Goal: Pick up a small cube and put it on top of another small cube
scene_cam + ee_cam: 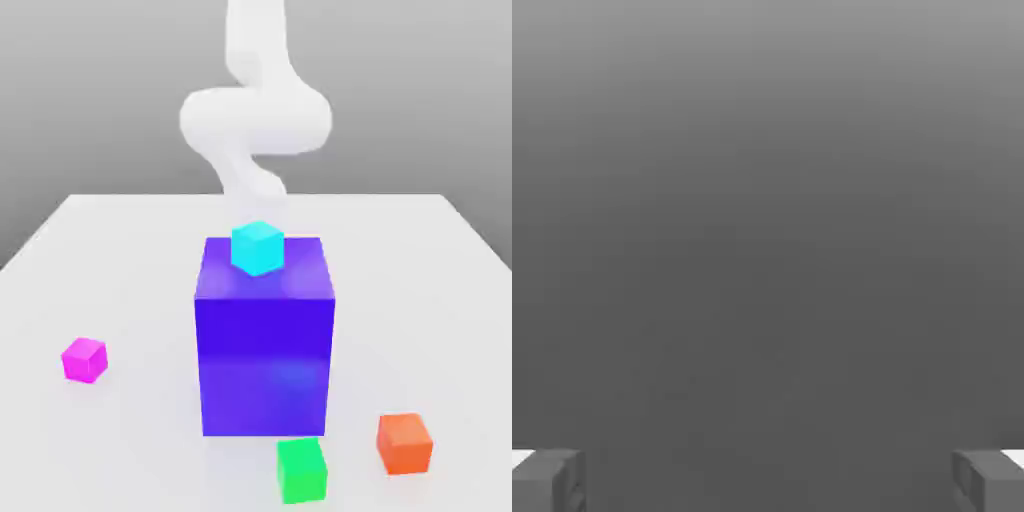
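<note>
- Grey gradient background fades behind a pale, nearly white tabletop (pixel 390 270), which I see from its far edge forward in the exterior view.
- I have the fingers (pixel 542 485) standing wide open in the hand view, one on each side with a broad gap between them. They hold nothing, and I see nothing touching their inner faces.
- Between and beyond them, my hand view shows a plain dark grey expanse that turns lighter toward one edge.
- My white arm (pixel 255 120) comes down from the top of the exterior view, bends through its thick joint, and ends low behind the big block.
- I see that big blue-purple block (pixel 264 365) standing upright in the middle of the tabletop, much larger than any of the cubes.
- On its upper face, as I read it, sits the cyan cube (pixel 257 248), turned with a corner toward the camera.
- My magenta-pink cube (pixel 84 360) rests on the tabletop toward the exterior view's left, well apart from the block and from the other cubes.
- I have the green cube (pixel 302 470) near the block's front, close to the camera.
- My orange cube (pixel 404 443) lies farther toward the exterior view's right, apart from the green one.
</note>
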You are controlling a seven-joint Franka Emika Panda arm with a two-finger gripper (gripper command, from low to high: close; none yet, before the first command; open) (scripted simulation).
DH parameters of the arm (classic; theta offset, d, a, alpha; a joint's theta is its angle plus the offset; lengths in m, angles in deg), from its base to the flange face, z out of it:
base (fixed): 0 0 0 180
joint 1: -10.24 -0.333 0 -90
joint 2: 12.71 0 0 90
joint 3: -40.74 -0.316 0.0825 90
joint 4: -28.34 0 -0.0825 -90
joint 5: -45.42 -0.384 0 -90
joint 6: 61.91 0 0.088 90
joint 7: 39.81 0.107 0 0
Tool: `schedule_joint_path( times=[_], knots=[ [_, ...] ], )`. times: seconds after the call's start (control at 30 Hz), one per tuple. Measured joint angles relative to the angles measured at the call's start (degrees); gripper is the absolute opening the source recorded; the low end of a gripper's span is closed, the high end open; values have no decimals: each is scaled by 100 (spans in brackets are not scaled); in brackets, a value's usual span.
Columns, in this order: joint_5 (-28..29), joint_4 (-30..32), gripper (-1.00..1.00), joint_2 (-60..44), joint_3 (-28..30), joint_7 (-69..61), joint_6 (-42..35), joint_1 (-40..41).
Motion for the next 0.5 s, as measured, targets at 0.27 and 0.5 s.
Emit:
schedule_joint_path(
  times=[0.27, 0.5],
  knots=[
    [-44, 1107, 0, -1717, 277, 2050, 1170, 1410],
    [-18, 2070, 0, -3222, 667, 3886, 2194, 2505]
  ],
)
